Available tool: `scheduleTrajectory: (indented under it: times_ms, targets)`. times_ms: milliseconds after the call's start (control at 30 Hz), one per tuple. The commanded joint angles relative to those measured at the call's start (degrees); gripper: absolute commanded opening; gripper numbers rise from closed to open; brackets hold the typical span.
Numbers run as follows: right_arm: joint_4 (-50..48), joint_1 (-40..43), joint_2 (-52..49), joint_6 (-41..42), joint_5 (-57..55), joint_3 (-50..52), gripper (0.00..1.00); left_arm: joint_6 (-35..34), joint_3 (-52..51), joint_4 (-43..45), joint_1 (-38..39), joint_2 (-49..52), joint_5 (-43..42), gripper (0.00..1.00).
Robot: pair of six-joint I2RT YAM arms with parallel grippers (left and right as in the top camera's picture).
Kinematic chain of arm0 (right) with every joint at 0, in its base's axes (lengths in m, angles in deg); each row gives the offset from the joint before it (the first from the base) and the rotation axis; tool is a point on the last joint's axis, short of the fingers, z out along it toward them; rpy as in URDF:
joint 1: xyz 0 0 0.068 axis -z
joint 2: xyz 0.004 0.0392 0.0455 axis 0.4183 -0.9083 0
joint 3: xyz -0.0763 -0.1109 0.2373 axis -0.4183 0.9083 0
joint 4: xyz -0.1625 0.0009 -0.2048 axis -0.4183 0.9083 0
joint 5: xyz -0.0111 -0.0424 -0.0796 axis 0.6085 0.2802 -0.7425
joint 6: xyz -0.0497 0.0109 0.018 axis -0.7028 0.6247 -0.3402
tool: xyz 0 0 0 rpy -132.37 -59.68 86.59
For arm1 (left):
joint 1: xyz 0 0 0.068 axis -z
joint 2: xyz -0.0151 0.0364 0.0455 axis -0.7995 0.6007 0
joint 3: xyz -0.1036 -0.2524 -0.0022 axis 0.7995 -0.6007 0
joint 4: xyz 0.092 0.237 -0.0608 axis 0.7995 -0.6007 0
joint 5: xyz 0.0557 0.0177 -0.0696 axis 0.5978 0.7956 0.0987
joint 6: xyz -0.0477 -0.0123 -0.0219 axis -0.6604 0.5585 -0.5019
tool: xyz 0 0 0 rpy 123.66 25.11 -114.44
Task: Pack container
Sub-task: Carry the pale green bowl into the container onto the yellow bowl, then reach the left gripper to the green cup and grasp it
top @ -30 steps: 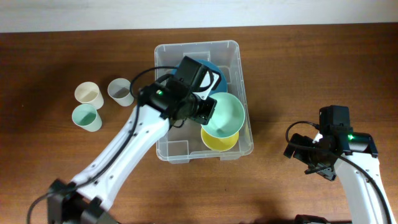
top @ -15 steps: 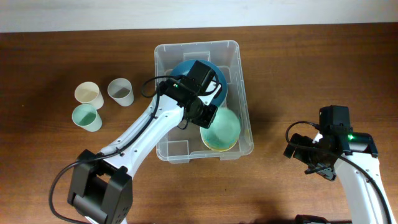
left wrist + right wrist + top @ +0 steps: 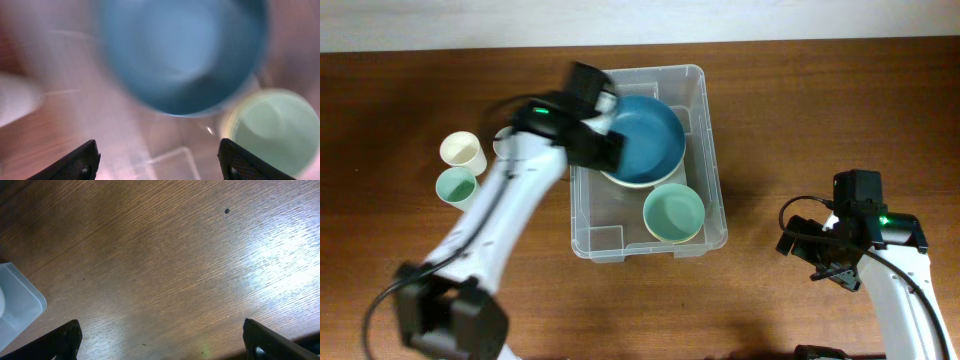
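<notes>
Hovering left claw [image 3: 157, 162] spread wide over container [image 3: 706, 150], blue bowl [image 3: 642, 140] far, green bowl [image 3: 673, 212] near-right; hanging right claw [image 3: 162, 341] wide above tabletop [image 3: 175, 255].

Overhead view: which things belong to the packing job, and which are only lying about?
Job: the container, with the blue bowl and green bowl inside it; probably also the cream cup and green cup, standing to one side of it.
Lying about: only a dark speck on the table.
</notes>
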Motion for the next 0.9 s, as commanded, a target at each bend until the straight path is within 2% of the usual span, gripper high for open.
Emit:
scheduleTrajectory:
  times_ms: [0, 133, 200, 333, 567, 867]
  targets:
    - [0.04, -0.17, 0.02, -0.57, -0.98, 0.17, 0.99, -6.67, 1.81, -1.51, -10.88, -6.47, 2.84, 0.79]
    - [0.02, -0.17, 0.02, -0.57, -0.98, 0.17, 0.99, -11.43, 1.40, -3.98, -23.87, -6.71, 2.64, 0.82]
    - [0.02, -0.17, 0.02, -0.55, -0.96, 0.17, 0.99, -11.69, -0.61, -3.63, -30.27, -6.23, 2.64, 0.81]
    - [0.02, -0.17, 0.02, -0.55, -0.96, 0.17, 0.98, -11.65, -5.49, -1.97, -37.83, -4.52, 2.64, 0.81]
    - [0.04, -0.17, 0.02, -0.55, -0.96, 0.17, 0.99, -11.41, -13.60, 4.46, -40.61, -1.22, 2.73, 0.81]
    - [0.24, -0.17, 0.02, -0.57, -0.96, 0.17, 0.99, -11.47, -14.58, 7.02, -40.63, 4.31, 4.72, 0.81]
